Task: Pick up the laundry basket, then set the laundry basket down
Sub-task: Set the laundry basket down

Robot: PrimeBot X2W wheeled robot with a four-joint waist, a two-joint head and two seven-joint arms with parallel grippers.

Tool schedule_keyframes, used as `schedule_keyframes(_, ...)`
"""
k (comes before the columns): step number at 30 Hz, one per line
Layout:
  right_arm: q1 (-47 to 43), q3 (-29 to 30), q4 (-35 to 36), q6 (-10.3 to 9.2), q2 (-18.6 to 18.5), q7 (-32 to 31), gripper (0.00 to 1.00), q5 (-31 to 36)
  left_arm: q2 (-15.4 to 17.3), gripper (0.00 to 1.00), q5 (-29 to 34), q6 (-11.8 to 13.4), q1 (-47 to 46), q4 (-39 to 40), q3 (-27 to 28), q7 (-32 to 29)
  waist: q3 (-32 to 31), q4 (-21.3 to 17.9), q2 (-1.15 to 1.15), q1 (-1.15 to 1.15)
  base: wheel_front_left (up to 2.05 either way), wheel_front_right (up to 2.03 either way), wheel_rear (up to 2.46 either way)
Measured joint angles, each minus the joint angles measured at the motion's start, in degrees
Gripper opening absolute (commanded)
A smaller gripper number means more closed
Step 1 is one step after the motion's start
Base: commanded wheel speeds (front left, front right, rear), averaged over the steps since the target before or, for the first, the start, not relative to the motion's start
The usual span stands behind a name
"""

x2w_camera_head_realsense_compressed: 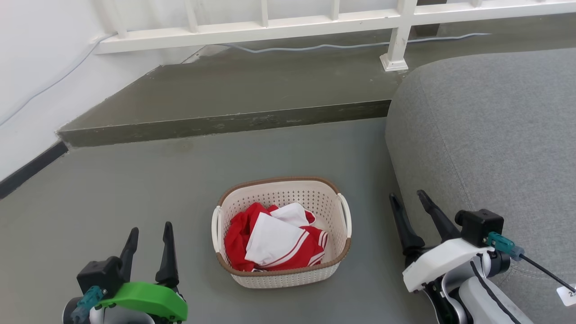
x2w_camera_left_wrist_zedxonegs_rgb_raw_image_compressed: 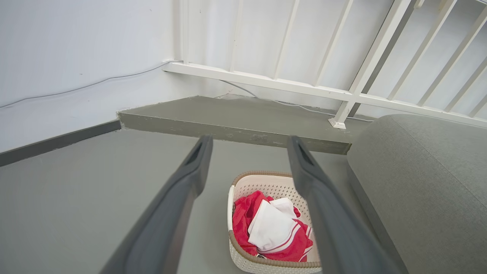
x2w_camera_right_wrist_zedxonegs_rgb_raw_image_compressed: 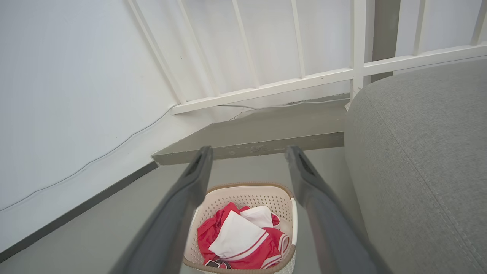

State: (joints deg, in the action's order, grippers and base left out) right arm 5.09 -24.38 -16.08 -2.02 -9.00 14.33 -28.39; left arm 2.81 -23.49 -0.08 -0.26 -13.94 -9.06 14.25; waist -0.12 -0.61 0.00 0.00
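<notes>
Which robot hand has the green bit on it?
The left gripper, at the head view's lower left: it has a green cover at its base. The right gripper has a white cover instead.

Open floor [x2w_camera_head_realsense_compressed: 112, 180] around left gripper [x2w_camera_head_realsense_compressed: 151, 227]; sofa [x2w_camera_head_realsense_compressed: 486, 135] just outboard of right gripper [x2w_camera_head_realsense_compressed: 406, 194]; laundry basket [x2w_camera_head_realsense_compressed: 279, 192] between both, floor gaps either side; raised step [x2w_camera_head_realsense_compressed: 225, 123] ahead.

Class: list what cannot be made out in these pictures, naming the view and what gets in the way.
- Floor of the cream perforated plastic laundry basket: covered by the red and white clothes in every view.
- Basket's right handle, left wrist view: behind a dark finger of the left pincer.
- Basket's near wall, right wrist view: cut by the bottom edge.
- Small white tag, head view: cut by the right edge, print unreadable.
</notes>
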Motion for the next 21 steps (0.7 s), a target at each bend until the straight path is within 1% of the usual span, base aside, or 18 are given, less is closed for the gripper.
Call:
schedule_keyframes(3,-0.31,0.25,0.16,0.45,0.21,0.0,1.0,0.24,-0.03,1.0,-0.04,-0.37,0.32,0.33,0.12,0.0,0.05,0.0,0.0,0.0,0.0,0.0,0.0)
schedule_keyframes(8,-0.97,0.67,0.31,0.52,0.56,0.0,1.0,0.76,-0.05,1.0,-0.11,-0.43,0.35,1.0,0.81,0.0,0.15,0.04,0.0,0.0,0.0,0.0,0.0)
schedule_keyframes(11,-0.97,1.1,0.31,0.93,0.69,0.0,1.0,1.25,-0.05,1.0,-0.08,-0.47,0.51,1.09,0.83,0.0,0.13,0.07,0.0,0.0,0.0,0.0,0.0)
schedule_keyframes(13,-0.98,1.22,0.31,0.96,0.85,0.0,1.0,1.54,-0.07,1.0,-0.01,-0.92,0.6,1.09,0.8,0.0,0.06,0.1,0.0,0.0,0.0,0.0,0.0)
schedule_keyframes(21,-1.33,1.92,0.25,1.13,1.32,0.0,1.0,2.29,-0.08,1.0,0.16,-0.93,0.86,1.08,0.79,0.0,-0.22,0.16,0.0,0.0,0.0,0.0,0.0)
